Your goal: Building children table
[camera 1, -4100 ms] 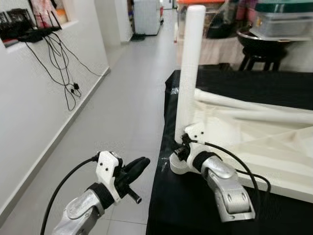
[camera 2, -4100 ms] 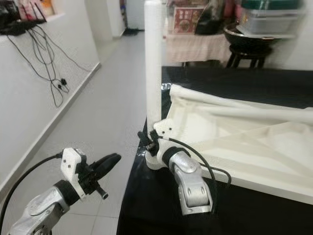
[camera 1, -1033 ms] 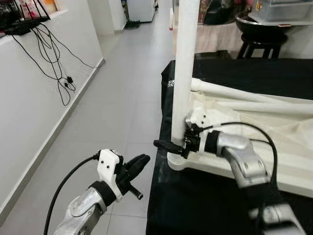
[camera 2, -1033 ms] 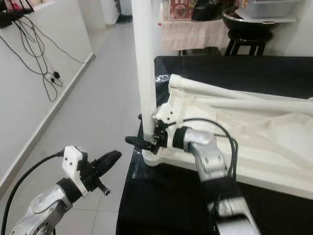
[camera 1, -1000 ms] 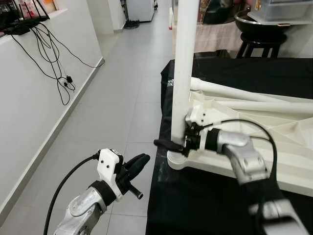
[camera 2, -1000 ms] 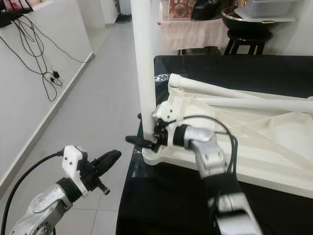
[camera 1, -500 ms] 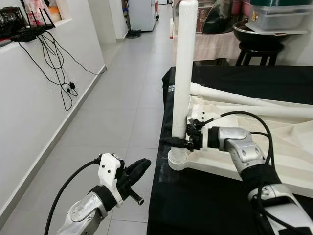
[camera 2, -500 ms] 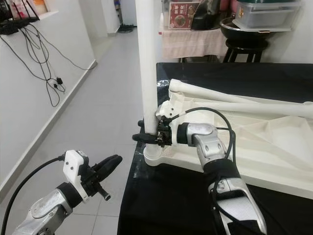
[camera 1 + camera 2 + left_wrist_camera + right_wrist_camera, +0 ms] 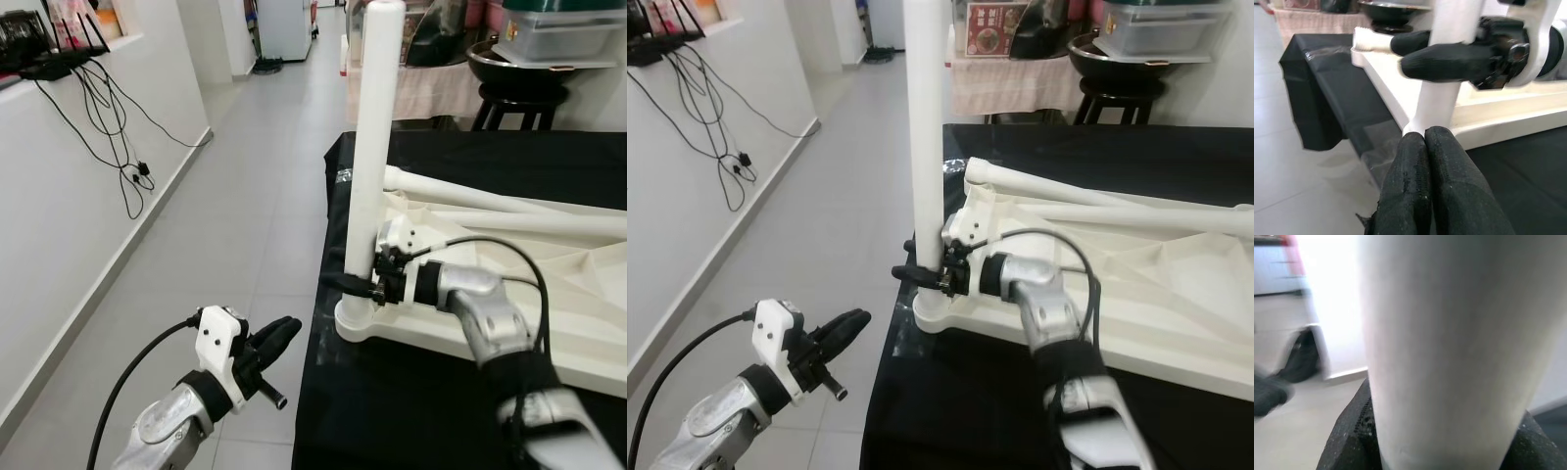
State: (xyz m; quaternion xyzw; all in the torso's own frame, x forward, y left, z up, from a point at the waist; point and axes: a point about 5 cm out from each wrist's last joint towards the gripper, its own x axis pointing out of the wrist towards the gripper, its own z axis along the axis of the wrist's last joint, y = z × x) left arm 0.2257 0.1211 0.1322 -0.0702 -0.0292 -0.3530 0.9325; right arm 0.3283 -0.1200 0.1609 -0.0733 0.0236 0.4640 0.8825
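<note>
White table leg (image 9: 372, 147) stands clamped between right gripper (image 9: 364, 286) fingers; left gripper (image 9: 277, 336) closed, empty.

From head height we look forward and down through both eye views, which share the black-covered table (image 9: 411, 392), the upright white leg (image 9: 370, 147) near the centre and the grey floor (image 9: 225, 225) at left. Our left wrist view sits low beside the table's edge, facing the leg's base (image 9: 1437, 105) from nearby. Our right wrist view presses so close that the leg (image 9: 1449, 347) spans most of the frame.
</note>
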